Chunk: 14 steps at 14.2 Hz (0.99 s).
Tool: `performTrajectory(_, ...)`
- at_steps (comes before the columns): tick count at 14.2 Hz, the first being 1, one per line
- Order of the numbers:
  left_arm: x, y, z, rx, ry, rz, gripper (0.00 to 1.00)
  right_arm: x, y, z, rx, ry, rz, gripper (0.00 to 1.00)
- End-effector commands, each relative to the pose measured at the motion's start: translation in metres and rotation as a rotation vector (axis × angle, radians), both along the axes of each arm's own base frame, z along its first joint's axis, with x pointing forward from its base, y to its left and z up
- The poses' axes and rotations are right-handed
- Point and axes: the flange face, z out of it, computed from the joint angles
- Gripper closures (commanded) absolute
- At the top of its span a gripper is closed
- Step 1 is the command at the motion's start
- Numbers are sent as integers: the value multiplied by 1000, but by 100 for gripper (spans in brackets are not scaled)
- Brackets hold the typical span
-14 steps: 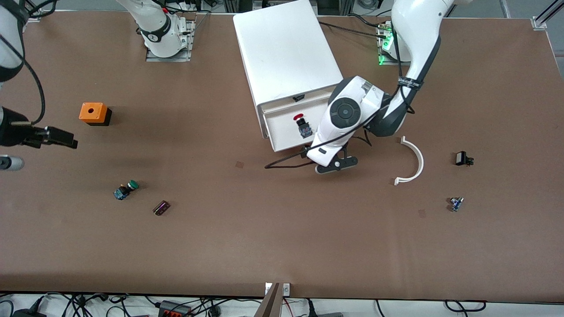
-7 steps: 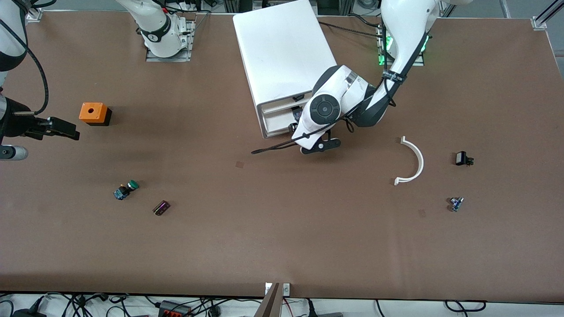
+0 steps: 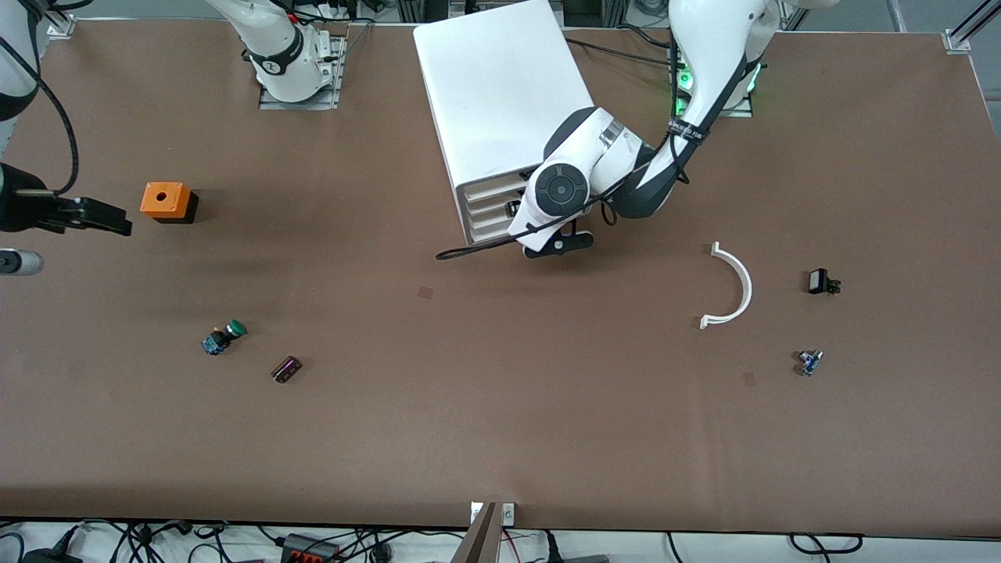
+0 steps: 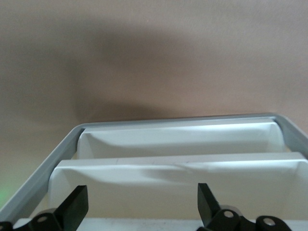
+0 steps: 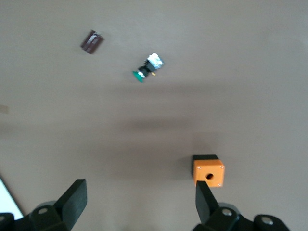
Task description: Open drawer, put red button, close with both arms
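Closing the drawer [image 3: 491, 211] with my left hand [image 4: 139, 209], fingers spread wide and empty against its front.

The drawer sits almost flush in the white cabinet [image 3: 500, 86] near the desk edge where my bases stand; the red button is not visible, so I judge it is inside. Only the last push seems left. My right hand [image 5: 137, 202] waits wide open and empty over the right arm's end, by the orange box [image 3: 165, 200]. The desk [image 3: 500, 438] before the cabinet is open.

A robotics lab — bench-bolted arm bases [image 3: 297, 74], cables [image 3: 313, 543] along the edge.
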Motion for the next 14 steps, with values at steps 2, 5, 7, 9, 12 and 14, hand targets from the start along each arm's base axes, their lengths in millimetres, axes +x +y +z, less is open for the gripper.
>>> performTrajectory(2,-5,-4,3,-3,32,2,0,4,3,-21,-8,58,9,0)
performTrajectory(5,13,10,12,-11,13,12,0,23,52,-54,-58,62,89,0)
performTrajectory(7,45,34,28,-29,-21,64,0,33,55,-53,-48,-4,97,0)
performTrajectory(9,81,68,50,-59,-53,62,0,35,52,-44,-33,-36,86,0)
performTrajectory(12,119,128,93,-14,-121,-17,0,30,25,-15,39,-78,20,0)
performTrajectory(14,133,166,121,-8,-176,-35,0,20,-13,0,132,-102,-58,0)
